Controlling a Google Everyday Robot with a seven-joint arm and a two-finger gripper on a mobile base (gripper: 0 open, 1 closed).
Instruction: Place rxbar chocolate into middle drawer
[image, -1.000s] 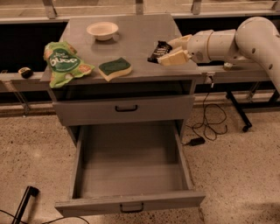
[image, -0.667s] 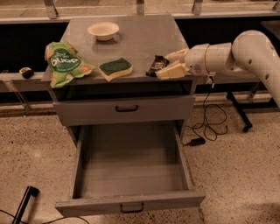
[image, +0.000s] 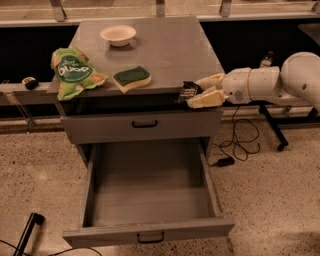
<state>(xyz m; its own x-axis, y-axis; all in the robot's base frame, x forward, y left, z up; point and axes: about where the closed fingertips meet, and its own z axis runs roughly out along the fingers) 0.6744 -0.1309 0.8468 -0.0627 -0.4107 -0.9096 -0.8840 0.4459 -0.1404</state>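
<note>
a pale bowl (image: 118, 35) is sitting at the back of the grey cabinet top (image: 175, 47), upper centre-left of the frame. a green snack bag (image: 74, 72) is slumping over the top's left edge, and a green-topped yellow sponge (image: 132, 78) is lying just beside it, nearer the front. a black cable (image: 235, 145) is trailing over the speckled floor (image: 270, 200) at right. my gripper (image: 193, 93) is hovering at the top's front right corner, centre right.
</note>
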